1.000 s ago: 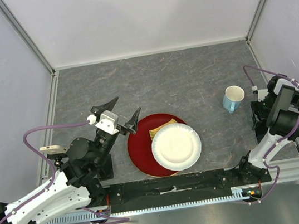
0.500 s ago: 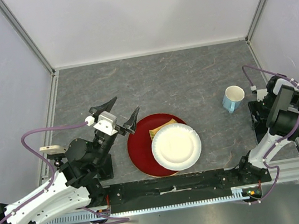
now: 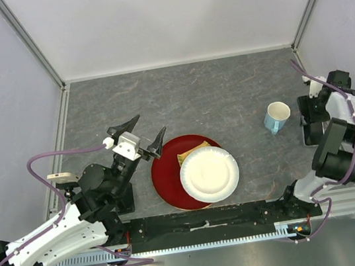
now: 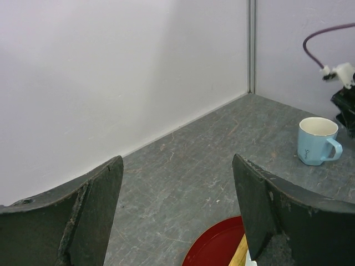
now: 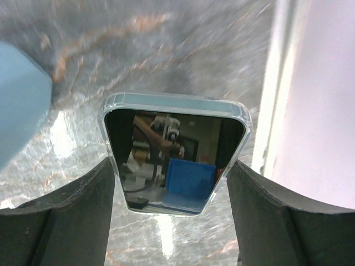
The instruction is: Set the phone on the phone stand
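The phone [image 5: 175,152] fills the middle of the right wrist view, its glossy black screen mirroring the arm inside a pale rim. It looks wider at its far end than at its near end. My right gripper [image 5: 171,166] holds the phone above the table, a finger [image 5: 72,216] against each long side, with table showing beside the phone's near end. From above, that gripper [image 3: 310,123] is a dark mass by the right wall, and the phone sticks out on its near side. The phone stand is hidden. My left gripper [image 3: 149,125] hangs open and empty over bare table [image 4: 183,166].
A light blue mug [image 3: 277,117] stands just left of the right gripper. A red plate [image 3: 165,182] at centre carries a white paper plate [image 3: 209,174] and a yellow piece [image 3: 190,151]. A flat black piece [image 3: 126,197] lies half under the left arm. Walls close three sides.
The right arm's wrist has swung toward the back wall and its jaws have widened. The left arm, mug and plates have stayed put.
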You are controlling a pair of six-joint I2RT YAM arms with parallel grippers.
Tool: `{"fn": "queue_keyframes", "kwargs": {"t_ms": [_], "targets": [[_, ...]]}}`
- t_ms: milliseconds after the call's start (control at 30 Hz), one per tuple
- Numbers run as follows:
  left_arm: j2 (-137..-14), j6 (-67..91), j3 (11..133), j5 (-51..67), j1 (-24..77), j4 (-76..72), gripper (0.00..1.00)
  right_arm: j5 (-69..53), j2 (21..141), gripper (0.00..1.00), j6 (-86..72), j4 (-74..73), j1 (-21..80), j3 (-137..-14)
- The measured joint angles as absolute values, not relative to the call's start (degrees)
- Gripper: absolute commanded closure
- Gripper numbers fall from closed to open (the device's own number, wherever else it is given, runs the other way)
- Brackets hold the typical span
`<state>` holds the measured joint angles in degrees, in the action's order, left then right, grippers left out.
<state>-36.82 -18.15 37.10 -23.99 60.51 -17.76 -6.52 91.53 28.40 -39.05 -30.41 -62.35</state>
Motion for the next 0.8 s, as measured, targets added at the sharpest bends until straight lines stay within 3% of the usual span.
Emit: {"fn": "queue_keyframes", "kwargs": {"t_ms": [333, 800], "targets": [[-37.47, -18.22, 37.1, -23.99, 60.51, -17.78, 0.15, -9.98, 76.62, 1.0, 28.51, -21.3, -30.41, -55.59], [-38.79, -18.22, 37.1, -24.01, 60.51, -17.78, 0.15, -12.12, 72.95, 1.0, 18.76, 9.23, -22.85, -50.13]]}}
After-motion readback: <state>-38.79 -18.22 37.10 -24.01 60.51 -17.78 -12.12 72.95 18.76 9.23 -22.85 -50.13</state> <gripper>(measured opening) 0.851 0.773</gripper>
